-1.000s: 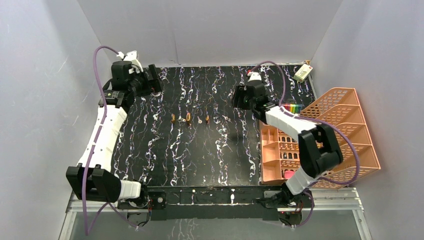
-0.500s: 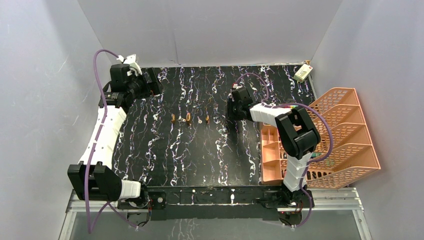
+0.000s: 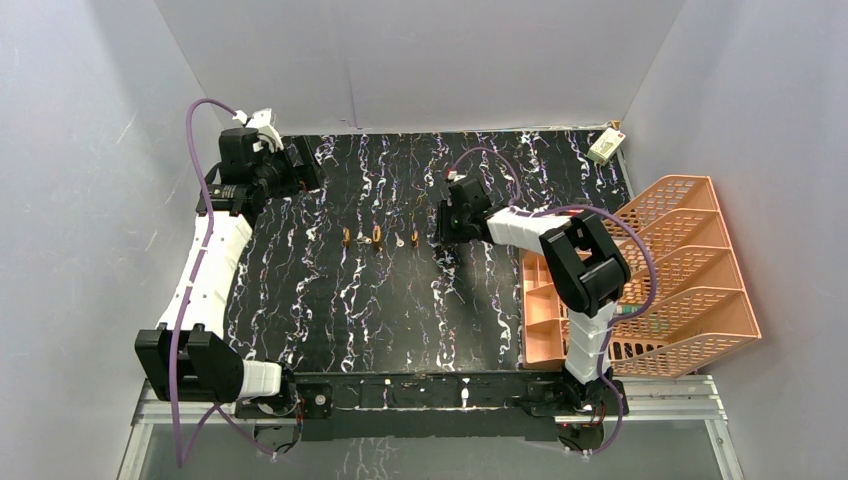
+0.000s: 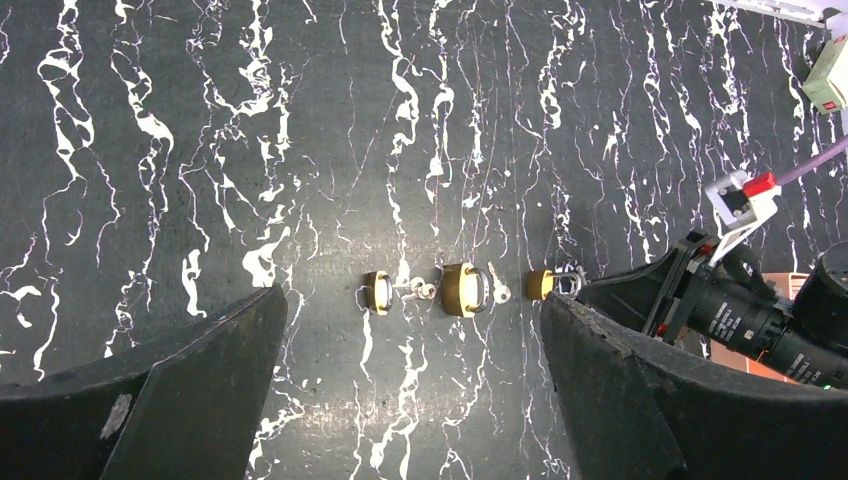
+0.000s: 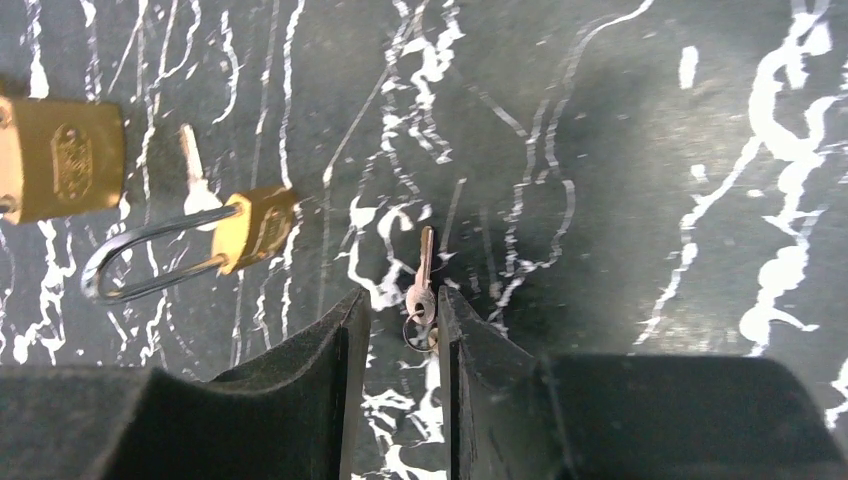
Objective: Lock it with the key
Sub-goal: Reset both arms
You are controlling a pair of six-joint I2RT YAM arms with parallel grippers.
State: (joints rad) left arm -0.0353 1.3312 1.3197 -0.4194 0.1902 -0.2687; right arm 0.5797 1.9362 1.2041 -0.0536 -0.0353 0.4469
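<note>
key (image 5: 425, 262) lies on the table (image 5: 620, 200) right between the right gripper's (image 5: 402, 295) near-closed jaws, blade pointing straight ahead, can't tell if it's pinched; left gripper (image 4: 410, 300) gapes wide, well apart

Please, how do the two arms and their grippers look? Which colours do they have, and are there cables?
Both the left arm and the right arm have white links between bulky black joints. A purple cable loops along each. The left gripper and right gripper carry broad, matte black fingers with blunt tips. No markings are readable.
</note>
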